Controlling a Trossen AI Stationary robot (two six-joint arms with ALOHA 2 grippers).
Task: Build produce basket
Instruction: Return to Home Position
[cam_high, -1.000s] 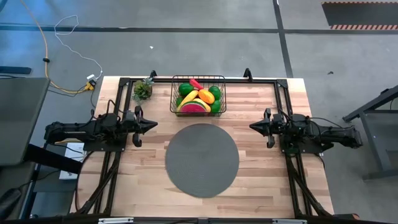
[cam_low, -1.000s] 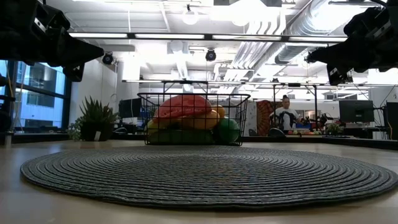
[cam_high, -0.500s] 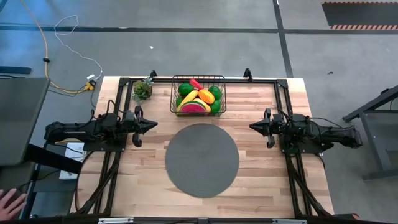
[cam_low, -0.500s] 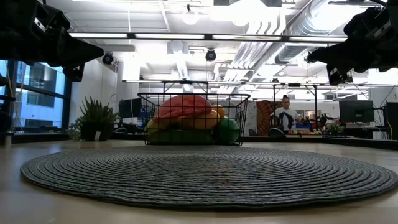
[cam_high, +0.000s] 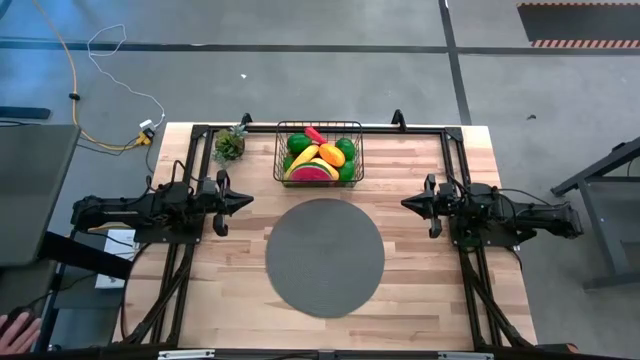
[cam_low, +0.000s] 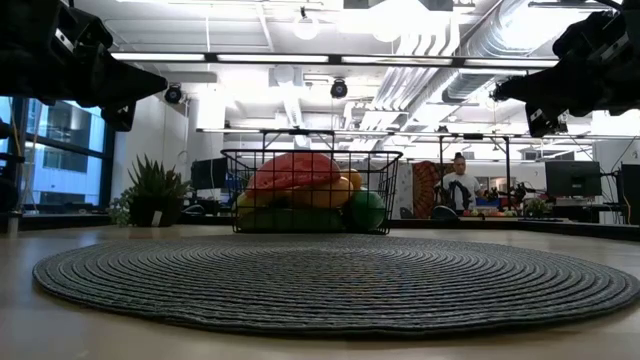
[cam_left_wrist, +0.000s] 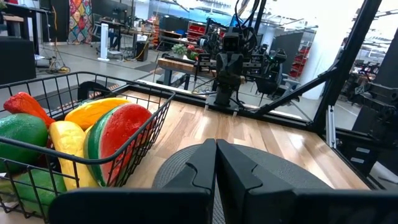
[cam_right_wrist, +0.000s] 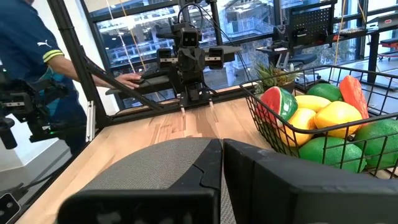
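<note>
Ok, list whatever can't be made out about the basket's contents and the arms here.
High view: whatever lies under the watermelon slice and banana in the basket; they cover it.
Low view: left arm and right arm, cut off by the top edge.
Left wrist view: part of the basket, cut off by the picture's edge.
High view: a person's hand at the corner, mostly cut off.

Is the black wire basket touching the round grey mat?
Apart. The high view shows a strip of bare tabletop between the basket and the mat.
</note>
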